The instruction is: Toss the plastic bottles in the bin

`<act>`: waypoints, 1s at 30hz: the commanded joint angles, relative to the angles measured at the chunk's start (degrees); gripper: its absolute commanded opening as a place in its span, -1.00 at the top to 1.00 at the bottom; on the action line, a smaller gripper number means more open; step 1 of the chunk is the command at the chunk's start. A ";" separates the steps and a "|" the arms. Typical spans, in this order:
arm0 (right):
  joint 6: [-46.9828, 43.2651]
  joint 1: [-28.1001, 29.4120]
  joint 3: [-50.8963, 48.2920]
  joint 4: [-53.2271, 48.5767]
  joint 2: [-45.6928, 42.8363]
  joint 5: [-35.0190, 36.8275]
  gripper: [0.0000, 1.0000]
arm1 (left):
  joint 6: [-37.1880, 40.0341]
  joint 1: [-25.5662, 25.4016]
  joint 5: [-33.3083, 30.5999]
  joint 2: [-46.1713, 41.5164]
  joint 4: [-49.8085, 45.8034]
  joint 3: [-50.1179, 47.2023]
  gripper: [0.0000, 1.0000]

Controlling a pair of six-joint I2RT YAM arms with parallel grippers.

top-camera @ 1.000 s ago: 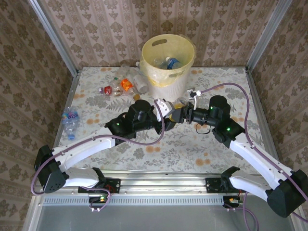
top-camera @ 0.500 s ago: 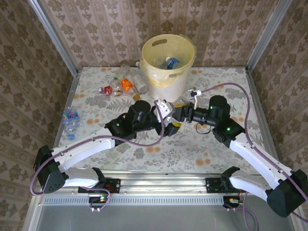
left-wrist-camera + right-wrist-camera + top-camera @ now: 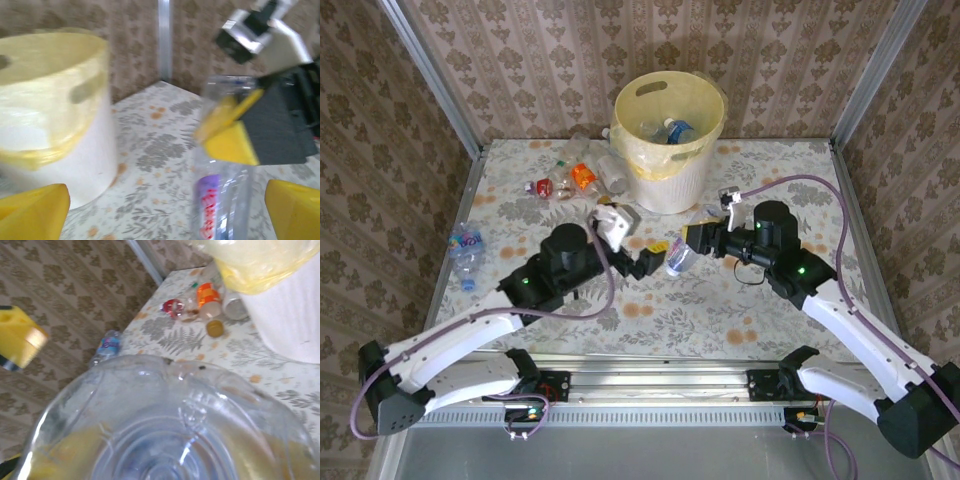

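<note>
I'm seeing bare table (image 3: 720, 310) open lower-centre, bin (image 3: 685, 185) crowding upper-centre — right gripper (image 3: 691, 243) pinching clear bottle (image 3: 677, 259), axis slanting lower-left; left gripper (image 3: 651, 257) gaping.

Motion-blurred bin (image 3: 55, 115) cropped at left; clear bottle (image 3: 165, 425) cropped at bottom edge.

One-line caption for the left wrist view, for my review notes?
Right pincer grips a clear plastic bottle near the pale yellow bin, framed by the open left pincer.
</note>
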 commanded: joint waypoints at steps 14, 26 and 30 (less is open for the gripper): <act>-11.76 -4.80 8.98 1.84 -2.10 13.46 -0.09 | -9.38 6.94 -18.18 -25.03 -14.16 -7.36 -1.00; -14.57 -5.27 12.12 18.42 -2.03 12.67 -0.10 | -9.46 7.19 -21.51 -26.91 -17.91 -7.93 -1.00; -16.39 -5.27 14.84 22.54 -0.89 13.14 -0.11 | -9.17 7.24 -22.75 -28.03 -18.03 -8.10 -1.00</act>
